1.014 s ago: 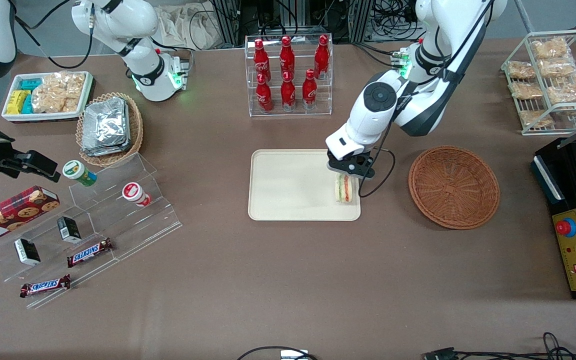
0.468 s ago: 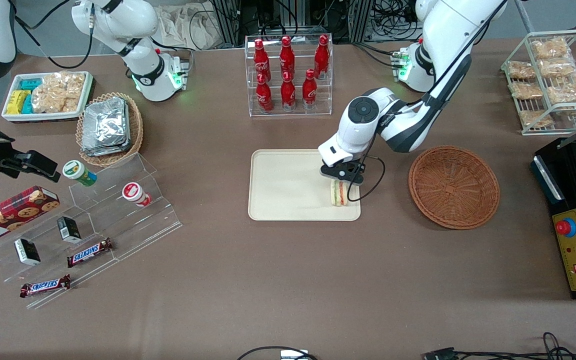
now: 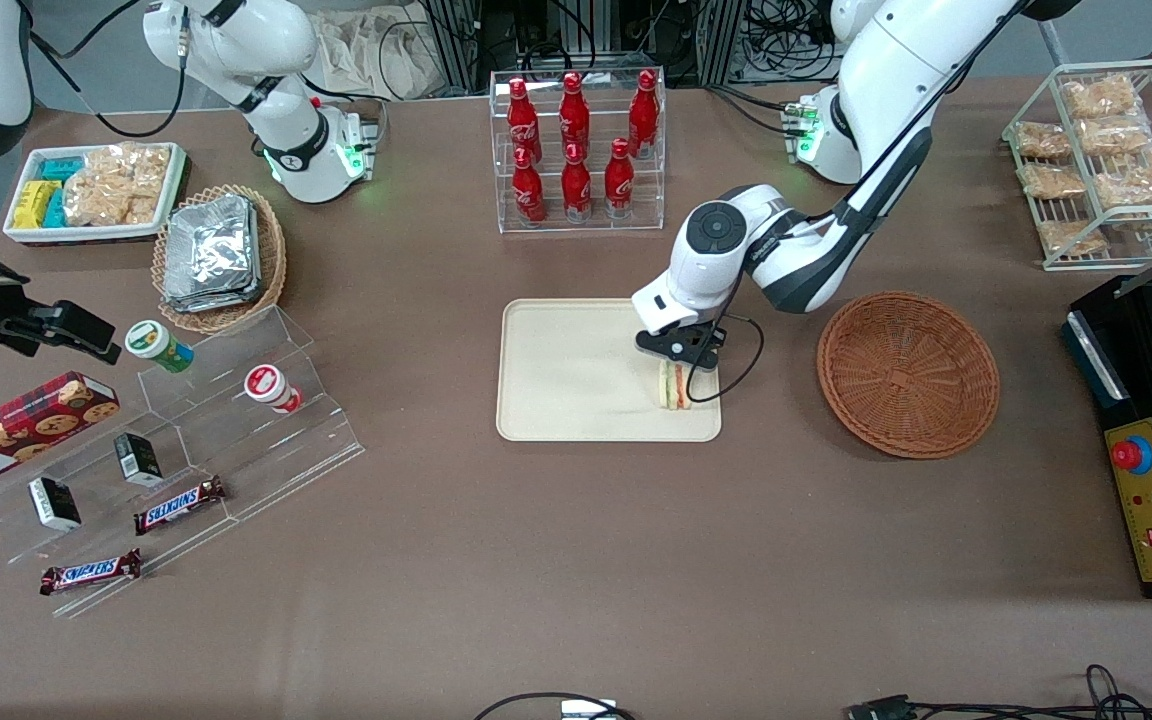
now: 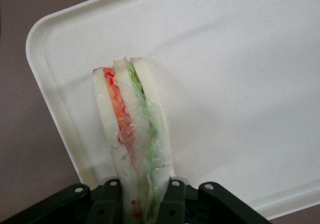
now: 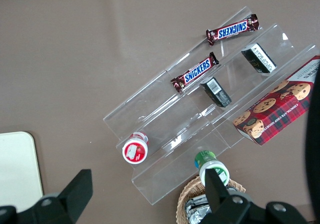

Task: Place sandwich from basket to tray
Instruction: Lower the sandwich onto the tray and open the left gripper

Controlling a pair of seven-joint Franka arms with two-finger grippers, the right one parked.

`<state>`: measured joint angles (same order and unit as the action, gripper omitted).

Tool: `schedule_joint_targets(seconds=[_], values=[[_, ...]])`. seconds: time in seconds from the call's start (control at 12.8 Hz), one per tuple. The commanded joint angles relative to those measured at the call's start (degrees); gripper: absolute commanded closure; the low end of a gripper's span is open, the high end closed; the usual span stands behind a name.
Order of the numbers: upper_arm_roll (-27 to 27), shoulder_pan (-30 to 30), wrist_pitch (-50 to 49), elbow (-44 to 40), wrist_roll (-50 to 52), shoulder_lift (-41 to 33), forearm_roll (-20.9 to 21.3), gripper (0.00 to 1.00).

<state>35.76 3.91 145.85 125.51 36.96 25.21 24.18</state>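
The sandwich (image 3: pixel 675 386) (image 4: pixel 131 134) is a plastic-wrapped wedge of pale bread with red, orange and green filling. It stands on edge over the cream tray (image 3: pixel 576 370) (image 4: pixel 240 84), near the tray corner closest to the basket. My left gripper (image 3: pixel 677 352) (image 4: pixel 141 204) is shut on the sandwich, one black finger (image 4: pixel 107 204) on each bread face. The sandwich looks at or just above the tray surface; I cannot tell whether it touches. The reddish-brown wicker basket (image 3: pixel 907 373) stands beside the tray toward the working arm's end, with nothing in it.
A clear rack of red cola bottles (image 3: pixel 576 150) stands farther from the camera than the tray. A wire shelf of snack bags (image 3: pixel 1101 160) and a black control box (image 3: pixel 1151 500) lie toward the working arm's end. Acrylic steps with snacks (image 3: pixel 186 440) and a foil-packet basket (image 3: pixel 219 255) lie toward the parked arm's end.
The left arm has lowered over the tray, carrying the sandwich down with it. The gripper stays shut on it.
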Motion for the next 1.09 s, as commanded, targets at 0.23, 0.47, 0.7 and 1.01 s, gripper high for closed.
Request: schedule_joint_targets(seconds=[0.23, 0.47, 0.7, 1.01], values=[[-0.34, 1.01, 0.31, -1.23, 3.30, 1.07, 1.93, 0.00], [-0.51, 0.31, -0.30, -2.11, 3.30, 0.11, 1.84, 0.00], [-0.52, -1.97, -3.88, -4.39, 8.54, -3.31, 1.66, 0.00], [-0.43, -5.04, -16.61, -15.79, 12.00, -4.11, 0.96, 0.00]])
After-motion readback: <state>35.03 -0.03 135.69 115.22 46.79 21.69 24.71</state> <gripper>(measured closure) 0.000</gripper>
